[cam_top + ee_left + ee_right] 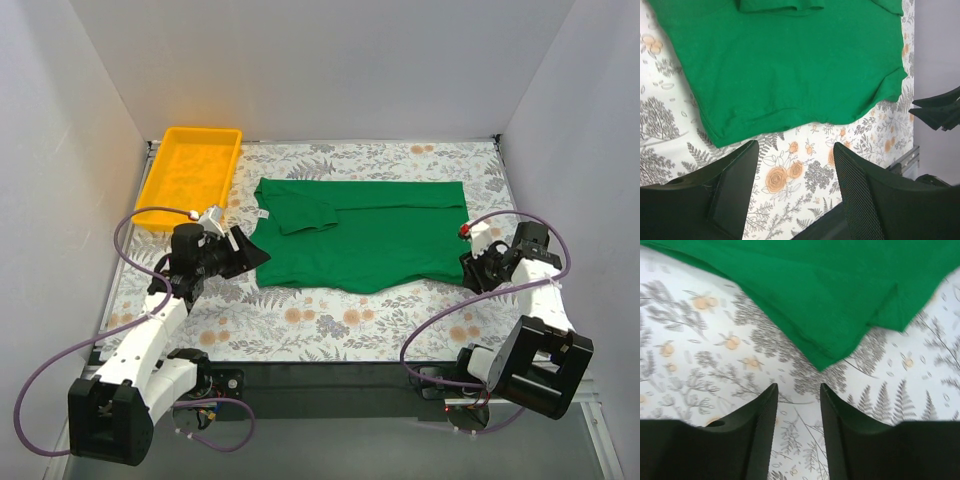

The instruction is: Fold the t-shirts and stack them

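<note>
The bright green t-shirt (365, 233) lies folded flat on the floral table cover, a sleeve folded over its upper left and a small white label at its left edge. My left gripper (250, 247) is open and empty just off the shirt's left edge; its view shows the shirt (785, 65) ahead of the black fingers (735, 185). My right gripper (468, 268) is open and empty just off the shirt's lower right corner (827, 362), which lies a little ahead of the fingers (765, 425).
A yellow plastic tray (190, 172) stands at the back left, behind the left gripper. White walls close in the table on three sides. The table's near edge with a dark strip runs in front of the arm bases (330, 385).
</note>
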{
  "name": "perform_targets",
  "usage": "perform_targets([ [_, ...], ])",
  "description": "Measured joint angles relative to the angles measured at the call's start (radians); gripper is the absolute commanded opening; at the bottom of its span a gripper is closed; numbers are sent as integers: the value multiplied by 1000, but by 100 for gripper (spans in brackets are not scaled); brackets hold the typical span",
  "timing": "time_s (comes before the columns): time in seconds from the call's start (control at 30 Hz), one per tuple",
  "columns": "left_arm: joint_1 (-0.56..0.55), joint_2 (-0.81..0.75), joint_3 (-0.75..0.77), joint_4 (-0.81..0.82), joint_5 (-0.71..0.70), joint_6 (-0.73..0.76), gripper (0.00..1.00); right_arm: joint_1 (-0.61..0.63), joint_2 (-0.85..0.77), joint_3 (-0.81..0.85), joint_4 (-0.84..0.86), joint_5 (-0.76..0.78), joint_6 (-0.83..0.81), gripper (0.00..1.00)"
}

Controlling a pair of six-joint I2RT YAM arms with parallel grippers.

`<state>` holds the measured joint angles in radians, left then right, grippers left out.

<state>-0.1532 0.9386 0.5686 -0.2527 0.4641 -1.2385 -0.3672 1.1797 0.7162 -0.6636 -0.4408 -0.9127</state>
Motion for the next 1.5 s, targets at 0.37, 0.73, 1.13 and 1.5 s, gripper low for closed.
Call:
perform_targets([
  [0.37, 0, -83, 35, -111, -88, -8, 64, 536, 30, 49, -114, -283, -122, 55],
  [0.73, 0, -248, 70, -139, -224, 77, 74, 1059, 251, 216, 38, -111, -20, 56],
  [1.13, 0, -161, 5, -193, -219, -120, 79, 1082, 273, 283, 80, -13, 51, 60],
  [1.5, 0, -142, -75, -220, -124, -289, 74, 653, 68, 145, 108, -185, 86, 61],
])
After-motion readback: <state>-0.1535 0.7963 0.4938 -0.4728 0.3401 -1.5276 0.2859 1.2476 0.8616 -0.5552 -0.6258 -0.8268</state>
